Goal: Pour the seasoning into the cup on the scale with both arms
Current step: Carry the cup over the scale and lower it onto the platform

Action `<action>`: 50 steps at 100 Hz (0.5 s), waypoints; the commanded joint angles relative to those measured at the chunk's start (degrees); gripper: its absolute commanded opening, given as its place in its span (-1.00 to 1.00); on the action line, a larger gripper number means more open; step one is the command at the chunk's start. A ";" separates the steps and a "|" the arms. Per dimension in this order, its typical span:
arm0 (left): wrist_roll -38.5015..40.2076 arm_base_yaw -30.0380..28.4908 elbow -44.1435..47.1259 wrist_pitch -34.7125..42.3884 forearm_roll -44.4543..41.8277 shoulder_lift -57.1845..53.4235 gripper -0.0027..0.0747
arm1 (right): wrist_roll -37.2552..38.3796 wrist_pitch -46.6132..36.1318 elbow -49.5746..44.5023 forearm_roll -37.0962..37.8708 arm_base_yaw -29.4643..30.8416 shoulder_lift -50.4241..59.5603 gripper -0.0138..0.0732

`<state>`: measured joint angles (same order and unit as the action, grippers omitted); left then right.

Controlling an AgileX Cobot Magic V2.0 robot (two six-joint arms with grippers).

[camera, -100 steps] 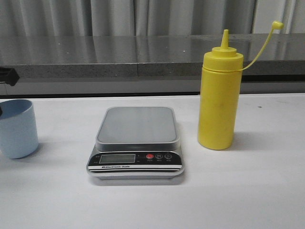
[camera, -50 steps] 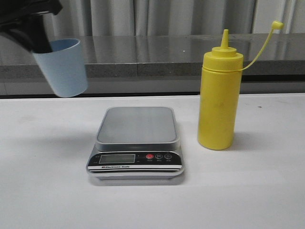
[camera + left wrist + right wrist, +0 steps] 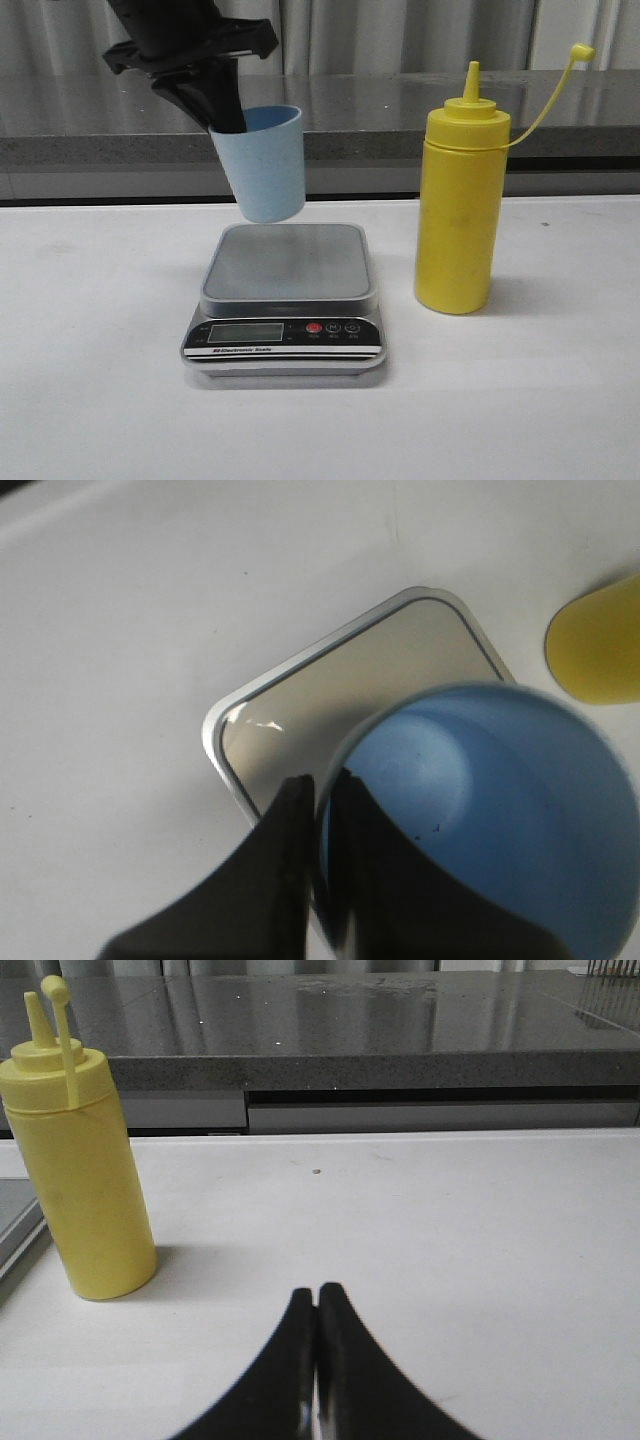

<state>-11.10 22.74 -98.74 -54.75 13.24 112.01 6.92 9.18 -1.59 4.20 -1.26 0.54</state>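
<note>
White tabletop (image 3: pixel 90 400) fills the foreground, and the scale (image 3: pixel 285 300) sits on it as the landmark for everything else. Nearest the camera is its black front panel with an LCD display (image 3: pixel 245 332) and a red button (image 3: pixel 314 327); behind that lies the bare silver-grey platform.

Just to the right of the scale, apart from it, stands the yellow bottle (image 3: pixel 462 210), upright, its cone nozzle uncovered and its thin tethered cap (image 3: pixel 581 52) sticking up and out to the right.

Above the back edge of the scale hangs the cup (image 3: pixel 262 165), pale blue, tilted, lifted clear of the platform with its base close over the rear rim. The left gripper (image 3: pixel 222 112) comes down from above and pinches the cup's rim on its left side; in the left wrist view one finger (image 3: pixel 372 860) sits inside the wall and the other outside, narrowly closed on it, with the scale's platform below.

The right gripper (image 3: pixel 317 1360) holds nothing; its two fingers are pressed together, well above the table to the right of the bottle.

Behind the scale, beyond the table's far edge, runs a dark grey stone counter (image 3: pixel 400 110), with pale curtains (image 3: pixel 400 35) behind it.
</note>
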 commanded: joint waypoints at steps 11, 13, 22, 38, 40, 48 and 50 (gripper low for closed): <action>0.12 1.42 -3.94 -1.92 1.09 0.27 -0.98 | -0.40 -4.74 0.98 0.10 0.40 1.10 -0.84; 0.12 1.42 -3.94 -2.16 0.97 0.46 -0.98 | -0.40 -4.74 0.98 0.10 0.40 1.10 -0.84; 0.12 1.48 -3.94 -2.51 0.99 1.05 -0.98 | -0.40 -4.74 0.98 0.10 0.40 1.10 -0.84; 0.12 1.48 -3.94 -2.17 0.99 1.05 -0.98 | -0.40 -4.74 0.98 0.10 0.40 1.10 -0.84; 0.12 1.48 -3.94 -2.17 0.99 1.05 -0.98 | -0.40 -4.74 0.98 0.10 0.40 1.10 -0.84; 0.12 1.48 -3.94 -2.17 0.99 1.05 -0.98 | -0.40 -4.74 0.98 0.10 0.40 1.10 -0.84; 0.12 1.48 -3.94 -2.17 0.99 1.05 -0.98 | -0.40 -4.74 0.98 0.10 0.40 1.10 -0.84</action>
<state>-11.10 23.78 -100.88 -58.44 13.13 116.31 6.92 9.18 -1.59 4.20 -1.26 0.54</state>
